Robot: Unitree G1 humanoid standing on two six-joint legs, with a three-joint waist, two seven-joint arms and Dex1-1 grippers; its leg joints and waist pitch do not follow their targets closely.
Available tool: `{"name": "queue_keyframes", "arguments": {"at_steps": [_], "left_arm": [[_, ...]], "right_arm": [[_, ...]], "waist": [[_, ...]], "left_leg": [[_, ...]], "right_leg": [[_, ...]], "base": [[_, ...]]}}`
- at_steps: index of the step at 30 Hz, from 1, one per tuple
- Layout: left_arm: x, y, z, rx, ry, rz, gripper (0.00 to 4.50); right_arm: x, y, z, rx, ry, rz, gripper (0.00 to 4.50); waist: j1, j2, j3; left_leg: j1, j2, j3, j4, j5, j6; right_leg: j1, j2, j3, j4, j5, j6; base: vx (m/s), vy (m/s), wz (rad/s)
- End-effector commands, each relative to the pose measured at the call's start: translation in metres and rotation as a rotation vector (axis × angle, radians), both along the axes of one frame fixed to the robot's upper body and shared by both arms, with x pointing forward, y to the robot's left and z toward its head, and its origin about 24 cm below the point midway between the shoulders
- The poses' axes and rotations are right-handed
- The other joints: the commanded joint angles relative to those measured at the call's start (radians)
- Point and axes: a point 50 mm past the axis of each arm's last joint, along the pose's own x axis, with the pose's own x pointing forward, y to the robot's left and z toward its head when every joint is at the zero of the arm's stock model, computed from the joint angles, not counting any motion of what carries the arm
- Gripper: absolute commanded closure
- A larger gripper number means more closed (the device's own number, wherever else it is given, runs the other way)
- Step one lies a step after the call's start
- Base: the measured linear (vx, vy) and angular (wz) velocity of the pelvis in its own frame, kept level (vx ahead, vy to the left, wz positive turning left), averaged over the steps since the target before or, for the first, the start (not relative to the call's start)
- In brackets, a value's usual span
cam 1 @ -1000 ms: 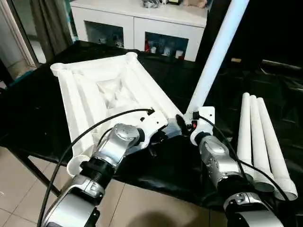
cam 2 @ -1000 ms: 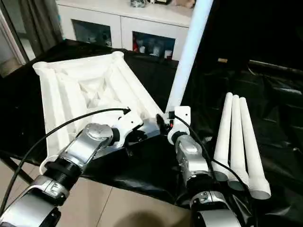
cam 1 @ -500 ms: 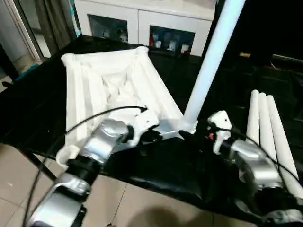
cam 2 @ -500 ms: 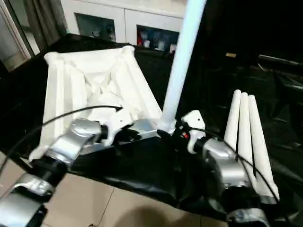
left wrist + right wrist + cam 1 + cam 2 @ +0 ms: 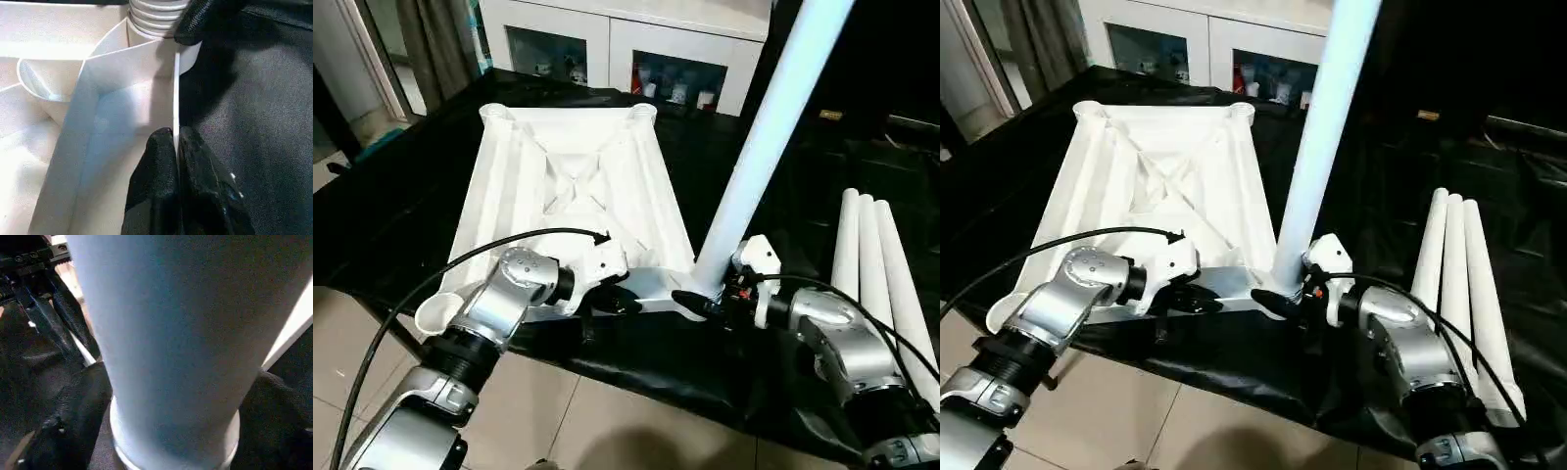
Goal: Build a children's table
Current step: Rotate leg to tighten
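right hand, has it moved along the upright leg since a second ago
No. The right hand is still at the upright leg's base at the tabletop's near corner socket.

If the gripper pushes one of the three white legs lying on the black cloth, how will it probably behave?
The three loose legs are smooth round tubes lying side by side, so a sideways push would probably roll one, nudging its neighbours. They look hollow at the near ends, so likely light for their length. They appear rigid, judging by the straight upright leg.
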Motion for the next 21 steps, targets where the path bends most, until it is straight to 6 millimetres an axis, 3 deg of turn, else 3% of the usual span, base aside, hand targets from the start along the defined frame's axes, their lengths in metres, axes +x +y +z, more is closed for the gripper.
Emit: {"name": "queue_keyframes", "arguments": {"at_steps": [1, 8, 10, 12, 14, 15, 16, 19, 21], "left_arm": [[-0.009, -0.004, -0.01, 0.005, 0.055, -0.039, 4.5], [-0.011, -0.005, -0.013, 0.011, 0.078, -0.025, 4.5], [-0.011, -0.007, -0.016, 0.021, 0.099, 0.006, 4.5], [-0.008, -0.01, -0.018, 0.024, 0.107, 0.06, 4.5], [0.0, -0.02, -0.023, 0.042, 0.072, 0.172, 4.5], [0.0, -0.02, -0.023, 0.042, 0.072, 0.176, 4.5], [0.002, -0.023, -0.024, 0.042, 0.065, 0.21, 4.5], [0.008, -0.039, -0.026, 0.031, 0.049, 0.317, 4.5], [0.014, -0.049, -0.027, 0.047, 0.013, 0.372, 4.5]], "right_arm": [[0.001, 0.001, 0.001, 0.003, 0.01, 0.01, 0.96], [0.005, -0.004, -0.001, 0.0, 0.009, -0.027, 1.59], [0.009, -0.002, -0.005, 0.03, 0.017, -0.116, 1.67], [0.015, -0.003, -0.012, 0.048, 0.025, -0.246, 1.71], [0.019, -0.001, -0.028, 0.034, 0.058, -0.449, 1.72], [0.019, -0.001, -0.028, 0.035, 0.06, -0.453, 1.73], [0.019, 0.001, -0.032, 0.036, 0.07, -0.491, 1.73], [0.02, 0.013, -0.046, 0.018, 0.115, -0.656, 1.73], [0.021, 0.03, -0.051, 0.003, 0.13, -0.718, 1.73]], "waist": [[0.003, -0.008, -0.057], [0.004, -0.011, -0.06], [0.003, -0.012, -0.058], [-0.002, -0.01, -0.055], [-0.013, -0.015, -0.047], [-0.013, -0.014, -0.046], [-0.014, -0.016, -0.045], [-0.013, -0.012, -0.038], [-0.012, -0.011, -0.038]], "left_leg": [[0.014, 0.041, -0.008, -0.049, 0.034, 0.16], [0.013, 0.039, -0.008, -0.044, 0.071, 0.178], [0.012, 0.04, -0.007, -0.045, 0.061, 0.176], [0.013, 0.042, -0.008, -0.049, 0.029, 0.155], [0.017, 0.045, -0.007, -0.06, -0.051, 0.098], [0.02, 0.045, -0.008, -0.063, -0.078, 0.08], [0.019, 0.043, -0.006, -0.064, -0.112, 0.056], [0.026, 0.041, -0.008, -0.073, -0.178, 0.011], [0.026, 0.042, -0.009, -0.076, -0.195, -0.003]], "right_leg": [[0.048, -0.056, 0.043, -0.048, 0.298, -0.316], [0.048, -0.054, 0.041, -0.042, 0.331, -0.321], [0.046, -0.057, 0.041, -0.042, 0.309, -0.324], [0.043, -0.058, 0.041, -0.047, 0.252, -0.324], [0.039, -0.06, 0.044, -0.061, 0.121, -0.316], [0.039, -0.062, 0.044, -0.065, 0.078, -0.312], [0.042, -0.061, 0.046, -0.07, 0.021, -0.294], [0.032, -0.059, 0.051, -0.085, -0.096, -0.251], [0.028, -0.059, 0.053, -0.089, -0.12, -0.232]], "base": [[0.0, 0.0, 0.0], [0.0, 0.0, 0.0], [0.0, 0.0, 0.0], [0.0, 0.0, 0.0], [0.0, 0.0, 0.0], [-0.066, 0.0, -0.03], [0.0, 0.0, 0.0], [0.0, 0.0, 0.0], [0.0, 0.0, 0.0]]}}
